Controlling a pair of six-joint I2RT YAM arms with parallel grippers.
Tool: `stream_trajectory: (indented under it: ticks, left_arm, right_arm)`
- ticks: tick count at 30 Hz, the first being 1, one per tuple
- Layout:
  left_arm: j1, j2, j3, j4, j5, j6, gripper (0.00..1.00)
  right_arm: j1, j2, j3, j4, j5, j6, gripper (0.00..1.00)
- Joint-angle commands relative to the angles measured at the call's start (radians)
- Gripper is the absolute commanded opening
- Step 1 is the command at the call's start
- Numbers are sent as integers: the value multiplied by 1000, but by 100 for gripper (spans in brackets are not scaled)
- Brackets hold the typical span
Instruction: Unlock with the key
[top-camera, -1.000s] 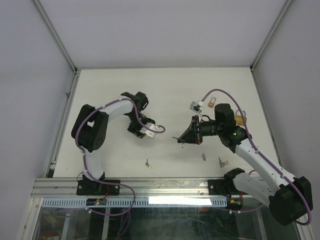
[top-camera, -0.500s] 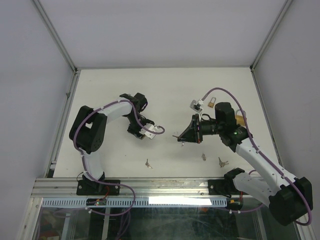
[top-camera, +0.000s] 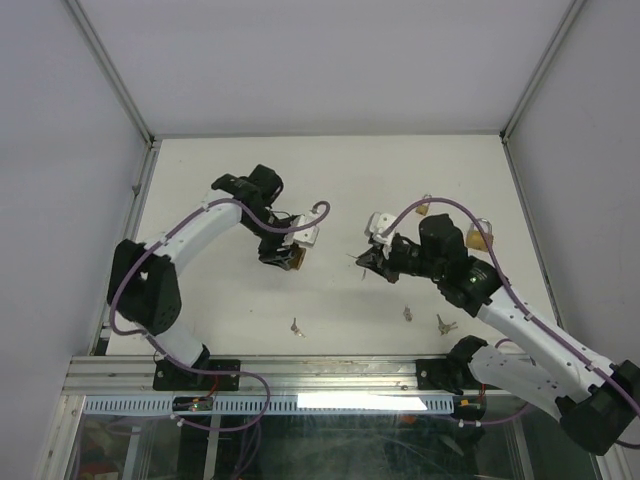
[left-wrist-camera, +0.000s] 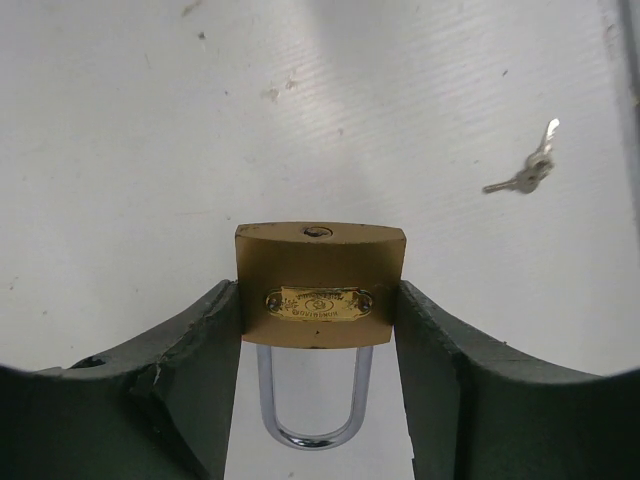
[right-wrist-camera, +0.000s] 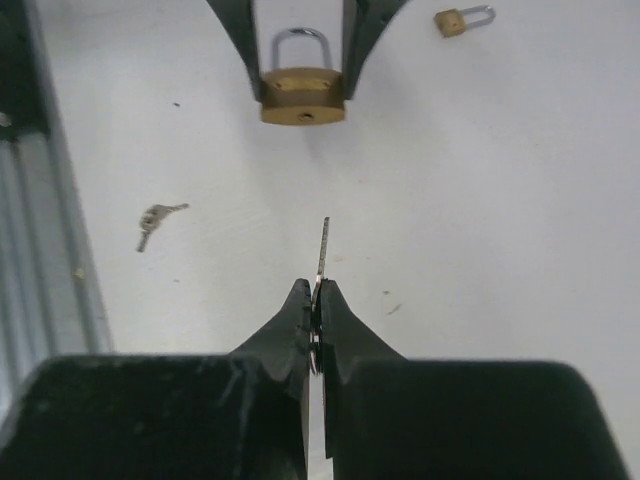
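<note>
My left gripper (left-wrist-camera: 318, 300) is showing matt, dark, slightly grainy plastic fingers (left-wrist-camera: 190, 370). The padlock (left-wrist-camera: 320, 280) between them is looking like satin brass, its shackle (left-wrist-camera: 266, 390) gleaming as polished, chromed steel. The key (right-wrist-camera: 322, 245) in my right gripper (right-wrist-camera: 314, 295) is glinting as thin bare metal. The worktop (left-wrist-camera: 150, 120) is looking matt white, speckled and scuffed.

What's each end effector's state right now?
Left end effector: closed on the brass padlock.
Right end effector: closed on a key.
</note>
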Motion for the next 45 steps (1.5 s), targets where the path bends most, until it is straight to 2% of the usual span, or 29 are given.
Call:
stream_trajectory:
  ticks: [1, 5, 8, 11, 14, 17, 20, 25, 29, 36, 45]
  left_arm:
    - [3, -242, -46, -15, 182, -156, 0]
    - [3, -325, -54, -6, 206, -241, 0]
    - [0, -362, -68, -4, 226, -306, 0]
    - [-22, -381, -52, 16, 228, -422, 0]
    - [-69, -380, -13, 42, 163, -553, 0]
    - [-111, -384, 10, 51, 111, -603, 0]
    - [-132, -417, 13, 92, 61, -638, 0]
    - [-221, -523, -36, 223, -141, -644, 0]
    - [-239, -587, -91, 298, -248, -626, 0]
    - [-283, -614, -107, 320, -301, -616, 0]
    - [-315, -596, -92, 329, -444, -618, 0]
  right_arm:
    - [127, 26, 62, 58, 283, -475, 0]
    - [262, 55, 52, 146, 386, -805, 0]
    - [323, 41, 24, 224, 342, -1029, 0]
    - [375, 51, 22, 245, 357, -1162, 0]
    - [423, 59, 5, 268, 395, -1292, 0]
    - [455, 69, -1, 255, 423, -1406, 0]
    - [460, 68, -7, 238, 450, -1471, 0]
    - [483, 72, -42, 310, 513, -1548, 0]
    - [493, 74, -41, 314, 555, -1603, 0]
    - [507, 101, -19, 408, 617, -1615, 0]
    - [514, 94, -10, 363, 654, -1664, 0]
